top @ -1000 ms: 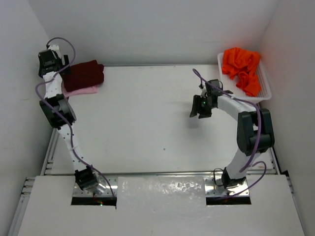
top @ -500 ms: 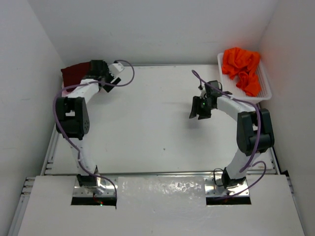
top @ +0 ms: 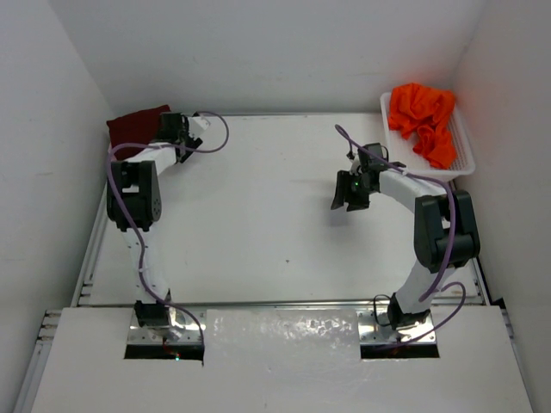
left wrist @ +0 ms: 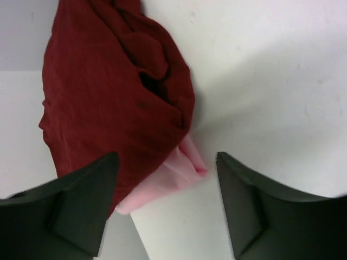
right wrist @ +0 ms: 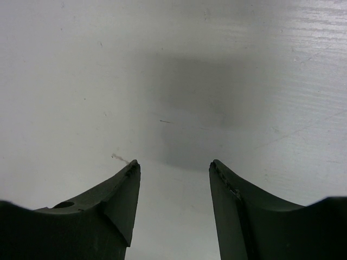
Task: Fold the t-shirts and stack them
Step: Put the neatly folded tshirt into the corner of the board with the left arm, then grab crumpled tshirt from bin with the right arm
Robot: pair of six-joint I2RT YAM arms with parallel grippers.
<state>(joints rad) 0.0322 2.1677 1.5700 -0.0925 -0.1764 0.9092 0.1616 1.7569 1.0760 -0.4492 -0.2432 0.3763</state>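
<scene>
**A:** Far left corner first. The maroon t-shirt [left wrist: 108, 92] lies bunched on the surface [top: 258, 224], close against the left wall, with the pink t-shirt [left wrist: 169, 181] underneath it. Only a strip of pink shows at the near edge.

**B:** And the left claw [left wrist: 167, 160] is right at that edge. Its fingers are spread wide, one over the maroon cloth and the other over bare surface, with the pink strip in the gap. Nothing is pinched. I can't tell whether either finger touches the fabric.

**A:** From above, the arm's own wrist covers the right end of the bundle, and the purple cable [top: 225, 129] loops out just beside it. Nothing else crowds that corner.

**B:** How does it lie?

**A:** In the wrist view the maroon bundle runs long from the claw straight away towards the wall, leaning a little left. A deep fold creases its right side.

**B:** Over on the right, the orange t-shirt [top: 422, 116] sits crumpled in the white basket [top: 466, 146] in the far right corner. Its length follows the basket, far-left to near-right, and a tail trails to the near end.

**A:** The right arm's forearm crosses the basket's near-left corner. The right claw [right wrist: 173, 165] hangs left of it, fingers apart and holding nothing, with only bare surface and its own shadow beneath. It's well apart from both piles.
</scene>
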